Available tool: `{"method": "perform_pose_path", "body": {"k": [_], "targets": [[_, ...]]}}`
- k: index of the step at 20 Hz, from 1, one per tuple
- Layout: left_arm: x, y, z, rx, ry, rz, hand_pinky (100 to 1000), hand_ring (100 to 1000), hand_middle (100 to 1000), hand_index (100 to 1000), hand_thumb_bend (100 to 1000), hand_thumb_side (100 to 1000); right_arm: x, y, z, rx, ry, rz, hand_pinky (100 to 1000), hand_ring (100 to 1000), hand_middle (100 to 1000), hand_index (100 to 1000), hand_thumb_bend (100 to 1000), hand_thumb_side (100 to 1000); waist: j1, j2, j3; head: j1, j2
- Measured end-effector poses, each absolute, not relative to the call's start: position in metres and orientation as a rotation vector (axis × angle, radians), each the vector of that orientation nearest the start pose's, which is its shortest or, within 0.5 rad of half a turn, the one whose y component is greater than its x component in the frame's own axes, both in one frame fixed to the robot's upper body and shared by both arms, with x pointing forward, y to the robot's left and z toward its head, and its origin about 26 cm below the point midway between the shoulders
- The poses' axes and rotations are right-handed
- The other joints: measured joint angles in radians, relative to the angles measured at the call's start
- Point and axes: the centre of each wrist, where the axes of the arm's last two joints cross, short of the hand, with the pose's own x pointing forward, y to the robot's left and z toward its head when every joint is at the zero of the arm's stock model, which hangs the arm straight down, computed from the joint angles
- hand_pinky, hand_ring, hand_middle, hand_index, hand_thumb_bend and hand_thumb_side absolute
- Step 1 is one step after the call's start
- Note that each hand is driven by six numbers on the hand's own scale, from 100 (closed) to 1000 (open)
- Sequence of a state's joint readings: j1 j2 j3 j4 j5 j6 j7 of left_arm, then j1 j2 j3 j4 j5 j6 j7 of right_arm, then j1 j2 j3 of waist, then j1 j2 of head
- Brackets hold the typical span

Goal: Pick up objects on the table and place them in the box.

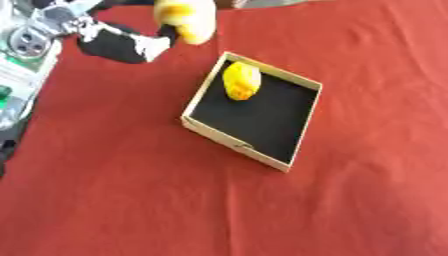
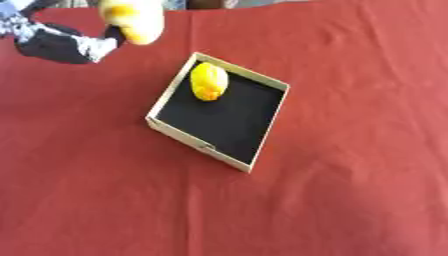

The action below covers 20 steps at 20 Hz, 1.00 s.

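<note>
A shallow cardboard box [image 1: 289, 162] with a black floor lies tilted on the red tablecloth. A yellow fruit-like object [image 1: 241, 81] rests inside it, in the far left corner. My left hand [image 1: 122, 44] comes in from the upper left, raised above the table, left of the box's far corner. Its fingers are curled on a second yellow object [image 1: 186, 19], which is blurred and paler at its lower end. The right hand shows in neither view.
The red tablecloth [image 1: 131, 200] covers the whole table, with wrinkles at the upper right. My grey and white left arm reaches in over the tablecloth at the left.
</note>
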State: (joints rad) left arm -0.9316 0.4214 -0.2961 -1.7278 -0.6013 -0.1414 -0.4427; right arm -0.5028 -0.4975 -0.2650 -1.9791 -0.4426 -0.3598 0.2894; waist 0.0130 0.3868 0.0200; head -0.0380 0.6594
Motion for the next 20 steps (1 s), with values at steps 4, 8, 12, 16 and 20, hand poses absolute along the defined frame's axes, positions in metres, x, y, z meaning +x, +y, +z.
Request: {"method": "perform_pose_path", "body": {"k": [4,8,12,16,20], "targets": [[0.354,0.129,0.302,-0.693,2.625,2.069,726,570,497,670,100,100,0.298,-0.329,0.299,-0.128,3.318,-0.614,932,900,774,830,100,561,-0.002,0.000,-0.002,-0.004,0.000],[0.364,0.114,0.280,-0.667,2.627,2.150,726,572,499,674,100,100,0.298,-0.329,0.299,-0.127,3.322,-0.605,934,902,774,830,100,563,-0.003,0.000,-0.008,-0.003,0.000],[0.377,0.106,0.260,-0.682,2.637,2.211,728,580,508,684,100,100,0.298,-0.329,0.299,-0.131,3.327,-0.608,935,902,774,830,100,564,-0.002,0.000,-0.011,-0.001,-0.001],[0.390,0.100,0.240,-0.724,2.659,2.250,735,591,523,699,100,100,0.299,-0.328,0.297,-0.143,3.334,-0.607,936,903,774,829,100,565,-0.002,0.000,-0.016,0.002,-0.001],[0.399,0.096,0.224,-0.782,2.670,2.253,869,779,731,875,132,100,0.299,-0.327,0.295,-0.153,3.343,-0.610,937,904,774,829,100,566,-0.002,0.000,-0.020,0.005,-0.002]]}}
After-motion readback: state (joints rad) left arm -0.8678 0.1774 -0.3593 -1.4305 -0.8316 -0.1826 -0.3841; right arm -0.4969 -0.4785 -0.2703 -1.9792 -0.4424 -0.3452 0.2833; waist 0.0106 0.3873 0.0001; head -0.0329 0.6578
